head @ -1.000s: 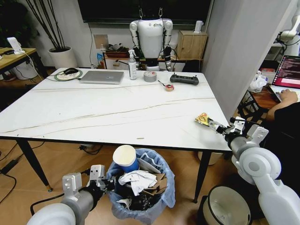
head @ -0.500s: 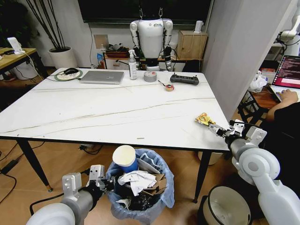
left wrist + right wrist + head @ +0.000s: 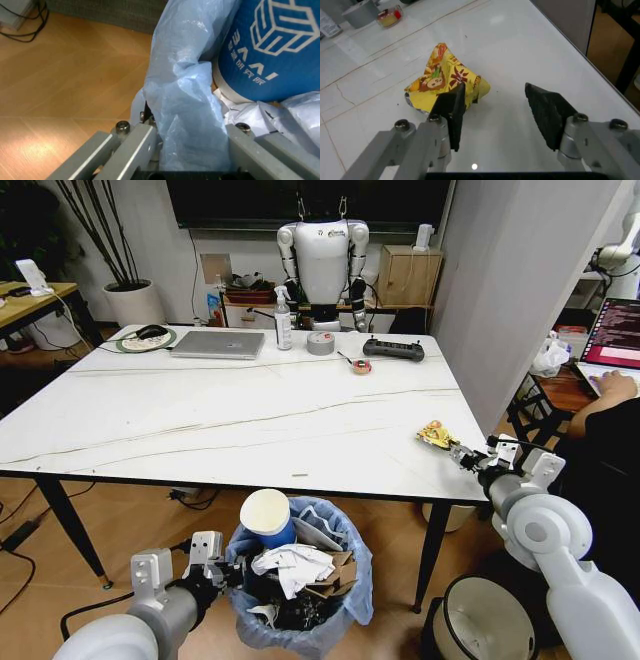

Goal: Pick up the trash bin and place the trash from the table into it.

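Note:
The trash bin [image 3: 318, 620], lined with a light-blue bag [image 3: 185, 93], hangs just in front of the table's [image 3: 200, 420] near edge. It holds a blue paper cup [image 3: 268, 518], crumpled white paper [image 3: 295, 562] and brown cardboard. My left gripper [image 3: 230, 572] is shut on the bin's bagged rim, with a finger on each side of it. A yellow snack wrapper [image 3: 432, 434], the trash, lies near the table's right edge. My right gripper [image 3: 468, 456] hovers open just to the right of the wrapper [image 3: 447, 80], its left finger [image 3: 454, 107] beside it and not touching.
A laptop [image 3: 217, 344], spray bottle [image 3: 283, 320], grey tape roll [image 3: 320, 343], small tape [image 3: 361, 366] and black controller [image 3: 393, 349] sit along the table's far side. A cream bucket [image 3: 480, 620] stands on the floor at lower right. A grey wall [image 3: 520, 290] flanks the table's right.
My right gripper has edged slightly closer to the yellow wrapper. The bin and my left gripper have not moved.

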### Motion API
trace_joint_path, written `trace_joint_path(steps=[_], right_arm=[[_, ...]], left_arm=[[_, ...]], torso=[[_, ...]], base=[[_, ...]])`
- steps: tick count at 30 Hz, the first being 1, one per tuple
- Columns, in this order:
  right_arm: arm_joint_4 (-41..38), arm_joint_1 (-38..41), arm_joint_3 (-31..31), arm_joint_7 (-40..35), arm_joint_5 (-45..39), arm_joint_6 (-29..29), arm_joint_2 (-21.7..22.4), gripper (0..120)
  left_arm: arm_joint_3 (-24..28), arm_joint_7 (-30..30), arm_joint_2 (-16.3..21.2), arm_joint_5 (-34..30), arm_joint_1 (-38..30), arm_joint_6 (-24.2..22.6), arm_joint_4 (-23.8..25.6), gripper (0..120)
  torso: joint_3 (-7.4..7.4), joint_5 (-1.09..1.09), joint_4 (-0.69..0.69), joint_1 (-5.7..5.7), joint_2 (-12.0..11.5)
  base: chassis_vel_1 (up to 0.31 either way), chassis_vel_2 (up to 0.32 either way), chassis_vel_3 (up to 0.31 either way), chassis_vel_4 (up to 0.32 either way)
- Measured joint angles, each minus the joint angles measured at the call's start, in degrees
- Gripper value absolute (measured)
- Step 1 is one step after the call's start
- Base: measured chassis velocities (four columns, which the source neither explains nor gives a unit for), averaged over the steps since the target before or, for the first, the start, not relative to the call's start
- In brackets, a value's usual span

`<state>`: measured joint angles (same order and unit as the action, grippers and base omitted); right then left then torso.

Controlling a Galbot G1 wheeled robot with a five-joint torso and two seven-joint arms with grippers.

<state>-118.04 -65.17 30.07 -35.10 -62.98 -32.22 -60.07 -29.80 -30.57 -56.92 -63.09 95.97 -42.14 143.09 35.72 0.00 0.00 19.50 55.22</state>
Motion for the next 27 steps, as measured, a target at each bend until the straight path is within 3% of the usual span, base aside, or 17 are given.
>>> trace_joint_path(steps=[12, 27], right_arm=[[0.4, 0.0, -0.1, 0.4, 0.9, 0.3, 0.1, 1], [-1.6, 0.4, 0.2, 1.8, 0.9, 1.6, 0.3, 0]], left_arm=[[-0.1, 0.0, 0.2, -0.2, 0.0, 0.0, 0.1, 2], [-0.3, 0.0, 0.6, -0.6, -0.4, 0.0, 0.2, 2]], torso=[[0.00, 0.00, 0.00, 0.00, 0.0], [0.00, 0.01, 0.00, 0.00, 0.0]], base=[[0.000, 0.000, 0.000, 0.000], [0.000, 0.000, 0.000, 0.000]])
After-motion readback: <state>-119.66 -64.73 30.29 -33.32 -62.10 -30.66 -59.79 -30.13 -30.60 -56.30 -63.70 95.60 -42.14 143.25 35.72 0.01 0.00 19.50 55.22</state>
